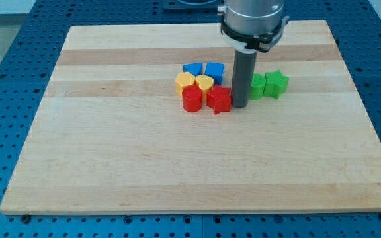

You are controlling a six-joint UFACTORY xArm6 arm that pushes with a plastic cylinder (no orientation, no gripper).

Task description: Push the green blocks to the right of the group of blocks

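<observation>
Green star (276,83) and green block (258,86) right of my tip (239,106); no jaws.

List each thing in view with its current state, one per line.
my tip: down on the board, between red star and green blocks
red star: beside tip
red cylinder: beside red star
yellow blocks: side by side
blue blocks: side by side
green blocks: together, right of the tip
</observation>
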